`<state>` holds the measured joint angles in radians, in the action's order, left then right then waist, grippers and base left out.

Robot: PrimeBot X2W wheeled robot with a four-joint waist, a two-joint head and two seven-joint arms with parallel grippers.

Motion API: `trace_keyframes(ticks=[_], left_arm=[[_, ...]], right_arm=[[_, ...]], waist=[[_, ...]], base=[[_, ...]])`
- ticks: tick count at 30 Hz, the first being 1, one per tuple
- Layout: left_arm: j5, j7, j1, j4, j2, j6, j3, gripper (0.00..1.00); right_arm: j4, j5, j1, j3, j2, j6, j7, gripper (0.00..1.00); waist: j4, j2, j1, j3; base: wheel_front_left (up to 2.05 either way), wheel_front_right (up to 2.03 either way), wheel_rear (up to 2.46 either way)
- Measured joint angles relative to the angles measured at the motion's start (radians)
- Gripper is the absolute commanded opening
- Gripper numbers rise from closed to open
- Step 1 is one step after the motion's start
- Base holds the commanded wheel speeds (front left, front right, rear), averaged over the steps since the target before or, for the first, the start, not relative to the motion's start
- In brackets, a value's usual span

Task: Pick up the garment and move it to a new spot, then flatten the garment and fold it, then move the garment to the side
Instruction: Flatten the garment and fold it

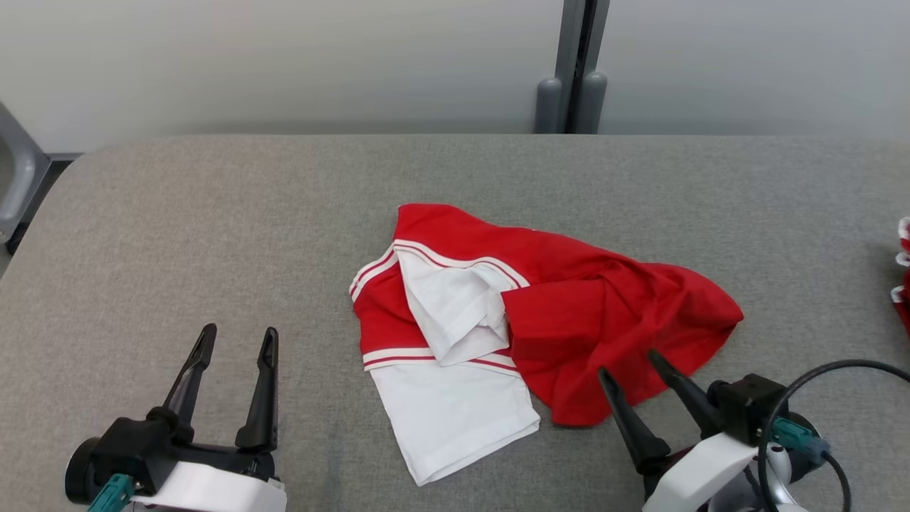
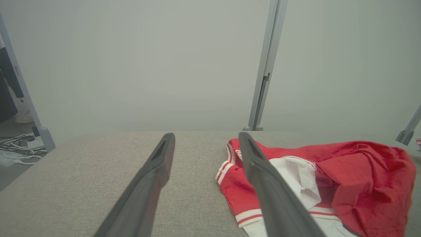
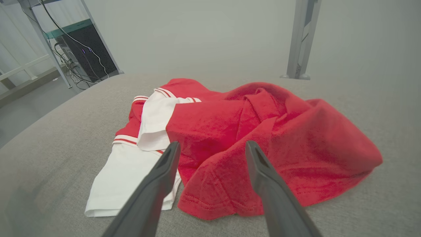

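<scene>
Right gripper (image 1: pixel 627 363): two long dark fingers on a white wrist, at the lower right of the head view. Jaws spread wide, nothing between them. The fingertips stand over the near hem of the garment's red part; whether they touch the cloth cannot be told. A black cable (image 1: pixel 842 363) loops beside the wrist.

Left gripper (image 1: pixel 239 329): same build, at the lower left of the head view. Jaws likewise spread wide and empty, over bare table, well apart from the garment and to its left.

Item 1: red and white knit garment with red-and-white striped trim (image 1: pixel 569 306). Lies crumpled near the middle of the table, a little to the right. The red portion is bunched and creased on the right. One white panel lies flat toward the near edge, and a smaller white flap is folded over the red on the left. Neither flattened nor folded.

Item 2: grey woven-fabric table top with rounded corners (image 1: pixel 213 213). Bears item 1.

Item 3: second red and white cloth piece (image 1: pixel 903 270), at the right edge of the head view, cut off by the frame, well apart from item 1.

Background: pale grey wall and a grey upright post (image 1: pixel 577 64) behind the far table edge. A tangle of floor cables (image 2: pixel 19 148) shows in the left wrist view, and a black cabinet (image 3: pixel 82 49) in the right wrist view.
</scene>
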<state>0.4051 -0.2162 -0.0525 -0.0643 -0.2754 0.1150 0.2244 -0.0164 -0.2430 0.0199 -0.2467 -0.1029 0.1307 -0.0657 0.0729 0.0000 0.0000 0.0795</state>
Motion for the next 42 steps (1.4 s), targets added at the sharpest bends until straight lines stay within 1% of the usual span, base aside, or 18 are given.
trace_keyframes(ticks=[2,4,5,6,7,8,9,14,15,16,17,18,22,26,30,34,39,42], left_arm=[[0.000,-0.004,0.019,0.008,0.007,-0.006,0.006,1.00],[0.001,-0.014,0.043,0.024,0.011,-0.012,0.005,1.00],[0.001,-0.014,0.043,0.024,0.011,-0.012,0.005,1.00],[0.002,-0.019,0.059,0.037,0.014,-0.021,0.007,1.00],[0.002,-0.019,0.059,0.037,0.014,-0.021,0.007,1.00],[0.002,-0.024,0.067,0.048,0.016,-0.026,0.006,1.00],[0.002,-0.027,0.072,0.053,0.020,-0.026,0.007,1.00],[0.001,-0.032,0.083,0.075,0.029,-0.031,0.006,1.00],[0.000,-0.032,0.085,0.077,0.030,-0.034,0.005,1.00],[0.000,-0.036,0.088,0.078,0.031,-0.034,0.005,1.00],[0.000,-0.037,0.094,0.079,0.032,-0.035,0.004,1.00],[-0.001,-0.037,0.099,0.080,0.033,-0.035,0.003,1.00],[-0.006,-0.040,0.101,0.086,0.036,-0.036,-0.001,1.00],[-0.009,-0.041,0.101,0.088,0.038,-0.040,-0.008,1.00],[-0.011,-0.043,0.098,0.085,0.036,-0.039,-0.019,1.00],[-0.017,-0.043,0.096,0.075,0.030,-0.038,-0.029,1.00],[-0.020,-0.044,0.095,0.066,0.028,-0.037,-0.034,1.00],[-0.025,-0.044,0.096,0.062,0.026,-0.035,-0.036,1.00]], right_arm=[[-0.049,-0.027,0.022,-0.024,0.002,0.000,-0.005,1.00],[-0.133,-0.035,0.063,-0.046,0.000,0.000,-0.010,1.00],[-0.133,-0.035,0.063,-0.046,0.000,0.000,-0.010,1.00],[-0.196,-0.029,0.096,-0.052,0.001,0.000,-0.018,1.00],[-0.196,-0.029,0.096,-0.052,0.001,0.000,-0.018,1.00],[-0.257,-0.030,0.120,-0.051,0.009,0.000,-0.026,1.00],[-0.288,-0.028,0.130,-0.052,0.009,0.000,-0.039,1.00],[-0.394,-0.037,0.169,-0.047,0.028,0.000,-0.046,1.00],[-0.410,-0.038,0.179,-0.048,0.030,0.000,-0.043,0.76],[-0.425,-0.042,0.187,-0.048,0.032,0.000,-0.043,0.39],[-0.437,-0.050,0.196,-0.050,0.033,0.000,-0.041,0.24],[-0.449,-0.050,0.204,-0.051,0.033,0.000,-0.035,0.00],[-0.474,-0.064,0.218,-0.050,0.036,0.000,-0.006,0.00],[-0.435,-0.067,0.211,-0.039,0.023,0.000,0.018,0.00],[-0.326,-0.047,0.169,0.040,-0.028,0.000,0.032,0.00],[-0.163,0.004,0.133,0.135,-0.053,0.000,0.018,0.00],[0.023,0.053,0.091,0.224,-0.052,0.000,-0.039,0.00],[0.077,0.070,0.060,0.279,-0.036,0.000,-0.064,0.00]], waist=[[0.015,0.0000,0.0000,0.023],[0.037,0.0000,0.0000,0.053],[0.037,0.0000,0.0000,0.053],[0.051,0.0000,0.0000,0.073],[0.051,0.0000,0.0000,0.073],[0.063,0.0000,-0.0001,0.089],[0.068,0.0000,0.0000,0.095],[0.081,0.0000,0.0000,0.112],[0.081,0.0000,0.0000,0.114],[0.081,0.0000,0.0000,0.116],[0.080,0.0000,0.0000,0.118],[0.079,0.0000,0.0000,0.119],[0.076,0.0000,-0.0001,0.121],[0.066,0.0000,0.0000,0.117],[0.047,0.0000,0.0000,0.108],[0.019,0.0000,0.0000,0.107],[-0.012,0.0000,0.0000,0.115],[-0.020,0.0000,0.0000,0.122]], base=[[0.00,0.00,0.00],[0.00,0.00,0.00],[0.00,0.00,0.00],[0.00,0.00,0.00],[0.00,0.00,0.00],[0.00,0.00,0.00],[0.00,0.00,0.00],[0.00,0.00,0.00],[0.00,0.00,0.00],[0.00,0.00,0.00],[0.00,0.00,0.00],[0.00,0.00,0.00],[0.00,0.00,0.00],[0.00,0.00,0.00],[0.00,0.00,0.00],[0.00,0.00,0.00],[0.00,0.00,0.00],[0.00,0.00,0.00]])
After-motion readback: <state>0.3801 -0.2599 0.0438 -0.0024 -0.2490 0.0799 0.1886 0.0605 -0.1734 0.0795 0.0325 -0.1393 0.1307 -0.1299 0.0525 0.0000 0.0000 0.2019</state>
